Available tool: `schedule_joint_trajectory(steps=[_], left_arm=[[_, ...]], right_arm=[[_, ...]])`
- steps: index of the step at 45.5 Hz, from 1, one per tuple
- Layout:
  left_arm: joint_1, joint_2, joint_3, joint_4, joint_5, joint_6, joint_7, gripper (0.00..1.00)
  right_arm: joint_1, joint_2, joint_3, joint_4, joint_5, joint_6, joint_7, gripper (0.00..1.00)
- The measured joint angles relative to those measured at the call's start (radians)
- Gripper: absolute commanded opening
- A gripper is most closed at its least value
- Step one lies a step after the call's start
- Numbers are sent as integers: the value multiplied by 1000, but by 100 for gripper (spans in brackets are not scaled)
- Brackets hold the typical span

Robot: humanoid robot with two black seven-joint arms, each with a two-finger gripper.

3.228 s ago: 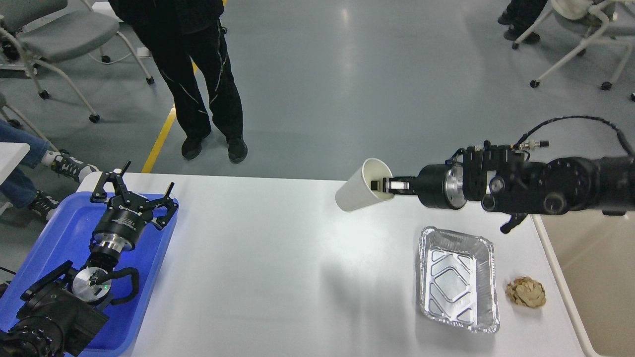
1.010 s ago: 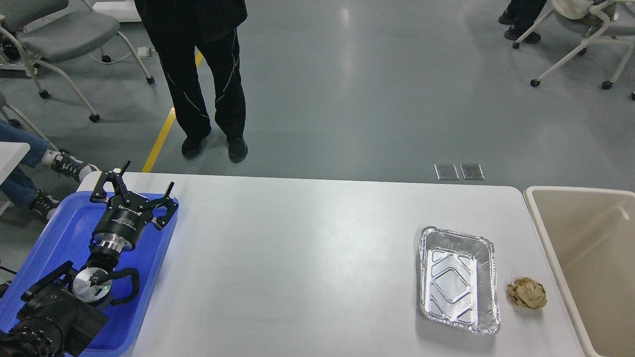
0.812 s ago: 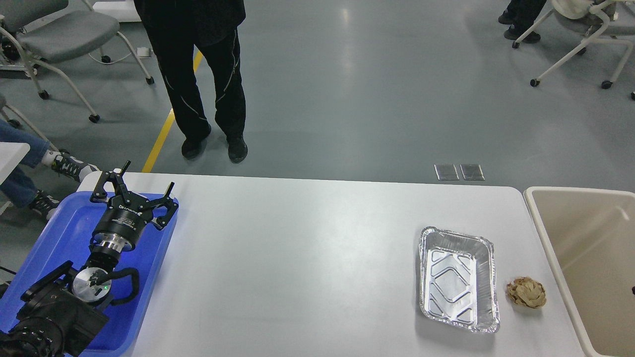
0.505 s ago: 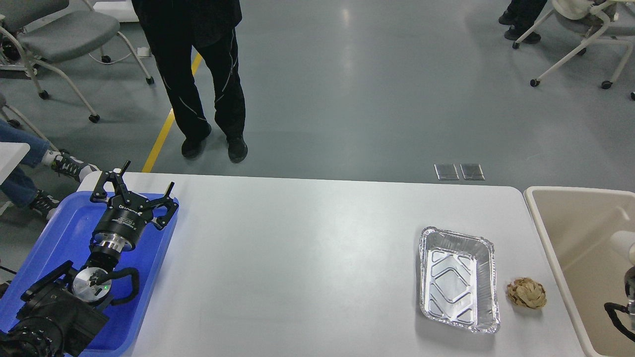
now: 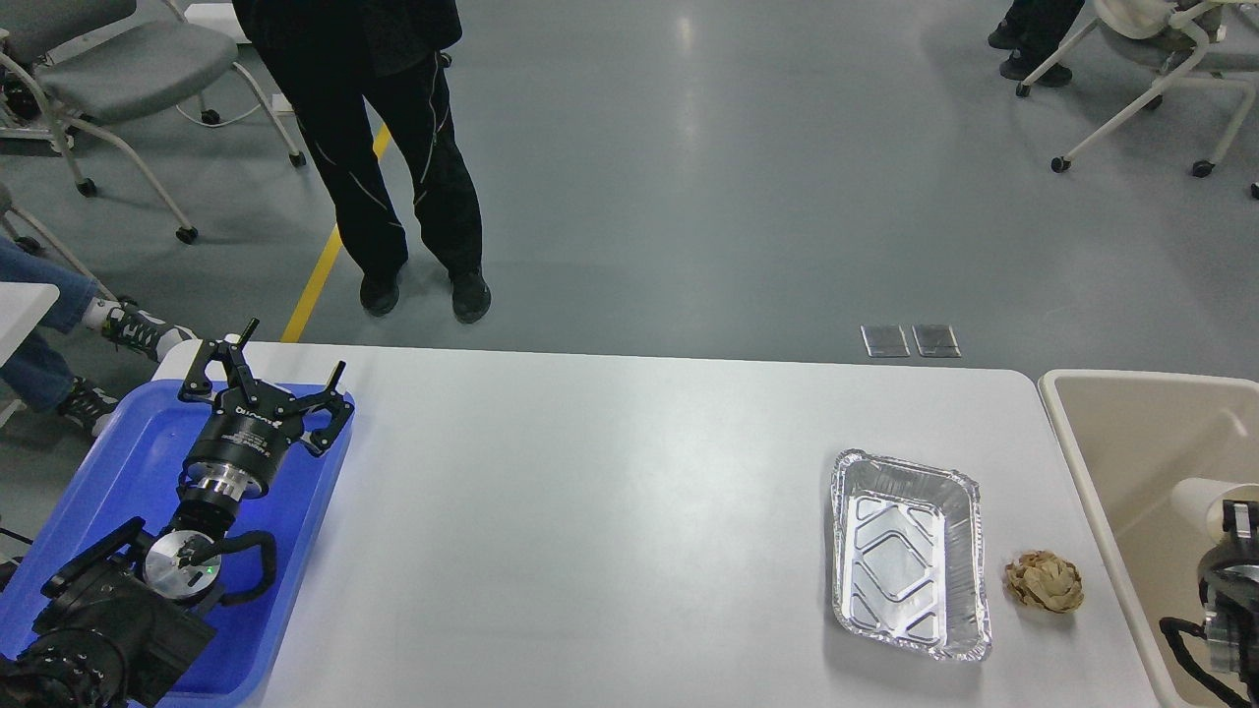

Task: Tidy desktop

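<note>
Right gripper (image 5: pixel 1229 516): back in view at 4 o'clock over the bin (image 5: pixel 1111 511), after being out of sight earlier; on the white cup (image 5: pixel 1195 497), grip unclear; I cannot tell its opening
Left gripper (image 5: pixel 264 391): fingers wide, empty, unmoved over the tray (image 5: pixel 128 462) at 9 o'clock
Desktop (image 5: pixel 590 531): centre, cup gone from it
Left to clear: foil pan (image 5: pixel 910 551); crumpled paper (image 5: pixel 1045 580), both at 4 o'clock

The scene is brightly and evenly lit from overhead. Soft glare streaks run down the polished grey floor (image 5: pixel 689 147), and the white table (image 5: pixel 610 511) carries a pale sheen. The foil tray (image 5: pixel 907 553) throws sharp glints and a faint shadow. Focus is crisp throughout; straight edges bow slightly near the frame's borders.
</note>
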Motion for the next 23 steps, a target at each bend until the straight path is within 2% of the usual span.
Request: schedule_joint_trajectory(steps=[2,5,23], left_arm=[[0,0,0,0,0,0,0,100],[0,0,0,0,0,0,0,100],[0,0,0,0,0,0,0,100]], right_arm=[[-1,2,1,-1,-1,-2,0,74],[-1,4,2,-6,-6,-5,1,97],[21,6,11,-35,-85,3,1,100]])
